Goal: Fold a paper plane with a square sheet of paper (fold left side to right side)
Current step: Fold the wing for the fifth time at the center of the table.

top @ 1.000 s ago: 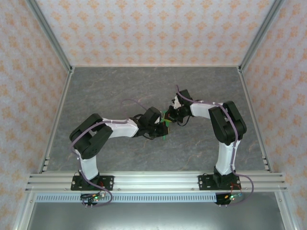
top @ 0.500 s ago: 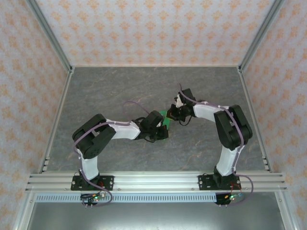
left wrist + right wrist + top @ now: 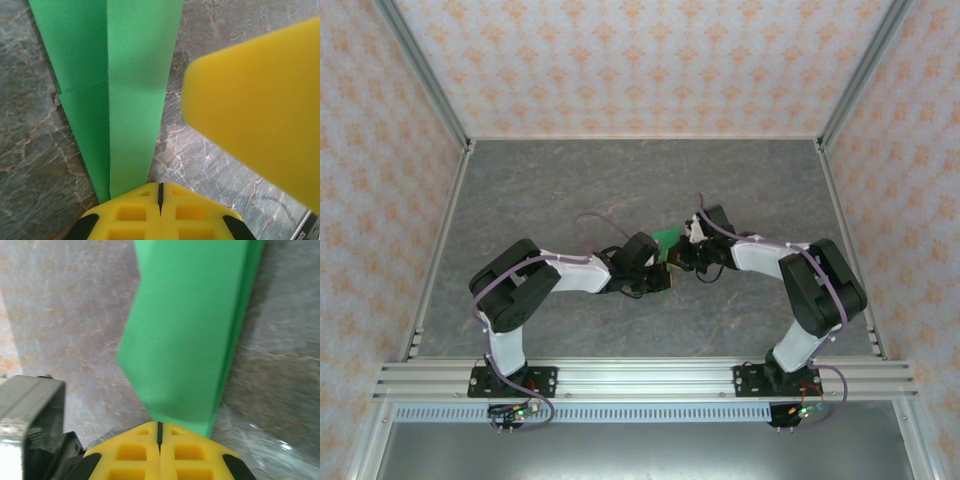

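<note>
Green paper plane (image 3: 135, 90) pinched by closed left gripper (image 3: 160, 187) and closed right gripper (image 3: 160, 426), grey marbled table (image 3: 540, 190) beneath.

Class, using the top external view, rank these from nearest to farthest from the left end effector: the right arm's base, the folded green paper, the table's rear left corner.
Measured from the left end effector:
1. folded green paper, gripped by it, mid-table.
2. right arm's base, near edge, right side.
3. table's rear left corner, far back, left side.
</note>
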